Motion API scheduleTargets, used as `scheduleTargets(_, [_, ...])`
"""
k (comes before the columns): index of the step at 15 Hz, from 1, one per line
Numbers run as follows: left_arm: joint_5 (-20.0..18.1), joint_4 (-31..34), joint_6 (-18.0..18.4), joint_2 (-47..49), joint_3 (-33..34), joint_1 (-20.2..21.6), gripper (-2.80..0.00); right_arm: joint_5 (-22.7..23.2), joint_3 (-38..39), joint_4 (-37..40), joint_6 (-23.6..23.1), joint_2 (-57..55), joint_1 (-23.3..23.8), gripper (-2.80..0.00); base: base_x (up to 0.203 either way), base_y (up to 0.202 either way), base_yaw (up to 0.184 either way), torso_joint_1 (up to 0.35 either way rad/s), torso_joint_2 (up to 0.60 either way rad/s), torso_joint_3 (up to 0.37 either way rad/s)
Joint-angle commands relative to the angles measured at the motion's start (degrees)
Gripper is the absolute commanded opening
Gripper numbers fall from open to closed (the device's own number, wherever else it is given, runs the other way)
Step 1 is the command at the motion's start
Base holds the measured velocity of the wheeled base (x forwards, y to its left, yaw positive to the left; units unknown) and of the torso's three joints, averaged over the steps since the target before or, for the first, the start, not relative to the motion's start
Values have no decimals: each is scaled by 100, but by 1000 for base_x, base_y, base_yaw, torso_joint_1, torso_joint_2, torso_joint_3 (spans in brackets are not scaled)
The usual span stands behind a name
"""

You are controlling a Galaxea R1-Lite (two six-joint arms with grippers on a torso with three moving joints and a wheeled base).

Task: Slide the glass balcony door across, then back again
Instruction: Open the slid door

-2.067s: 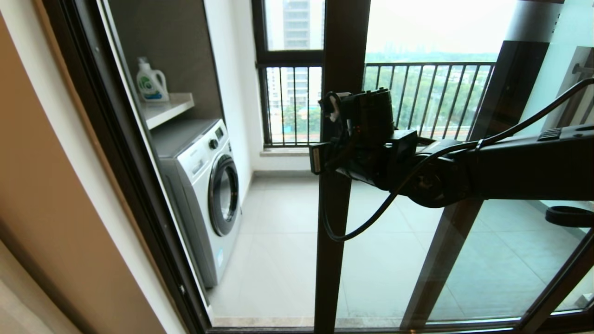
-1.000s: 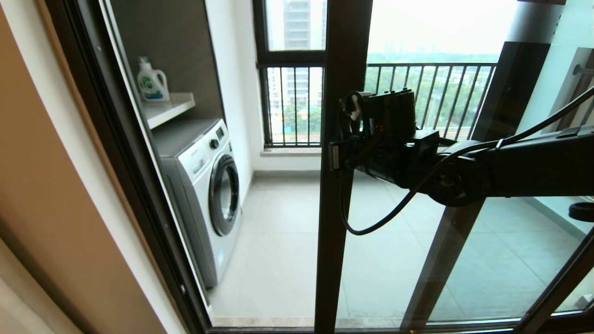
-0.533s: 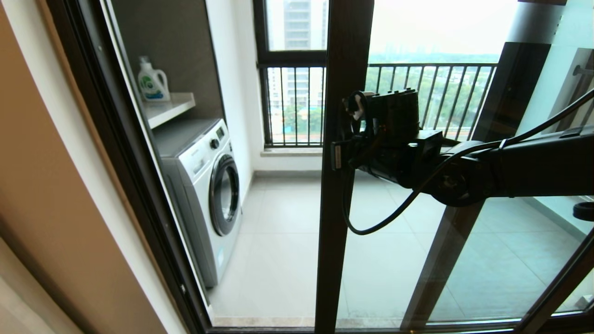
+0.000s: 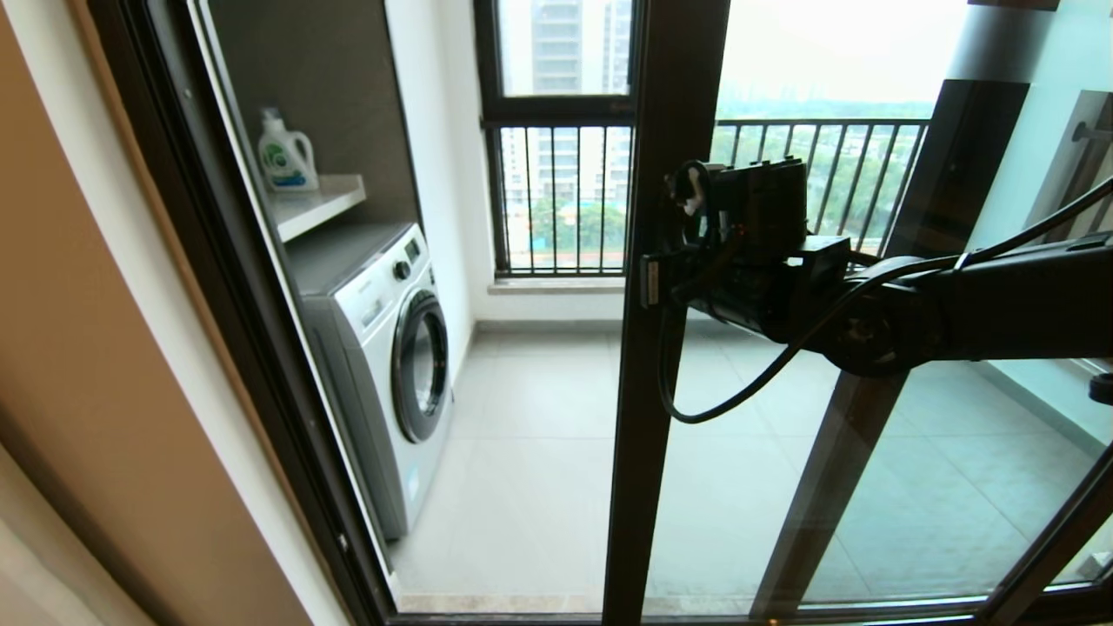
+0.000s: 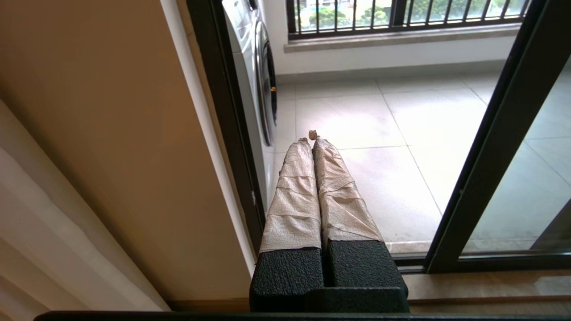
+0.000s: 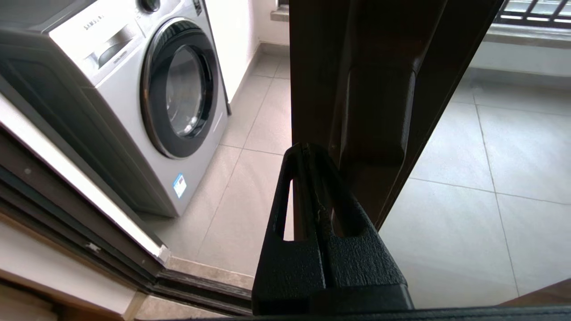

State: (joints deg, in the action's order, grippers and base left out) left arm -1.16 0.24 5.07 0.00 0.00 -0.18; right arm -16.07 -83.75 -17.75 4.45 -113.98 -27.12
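Note:
The glass balcony door (image 4: 765,504) stands partly slid open, and its dark left stile (image 4: 643,452) runs down the middle of the head view. My right arm (image 4: 956,304) reaches in from the right to that stile at mid height. In the right wrist view my right gripper (image 6: 305,149) is shut and empty. Its fingertips rest against the stile (image 6: 312,89), just beside the recessed finger pull (image 6: 379,116). My left gripper (image 5: 312,138), with taped fingers, is shut and hangs low near the left door jamb (image 5: 223,133). The door's edge (image 5: 486,151) shows there too.
A silver washing machine (image 4: 383,348) stands on the balcony at the left, under a shelf with a detergent bottle (image 4: 283,152). A barred window (image 4: 565,200) closes the far side. Another dark-framed glass panel (image 4: 835,469) lies behind the door on the right. Open doorway spans jamb (image 4: 217,261) to stile.
The door's left stile has slid to the right, and my right gripper and arm have moved right with it. The doorway gap is wider. The left arm has not moved.

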Motion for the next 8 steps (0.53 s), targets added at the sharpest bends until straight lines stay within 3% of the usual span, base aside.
scheduleTargets(1, [2,2,3,9,0,1,-280,27,106,0,-1,68,17,-280,0,0,0,0,0,0])
scheduleTargets(8, [2,2,3,5,0,1,-280,54,528,-143,-8,369,416,-280,0,0,0,0,0,0])
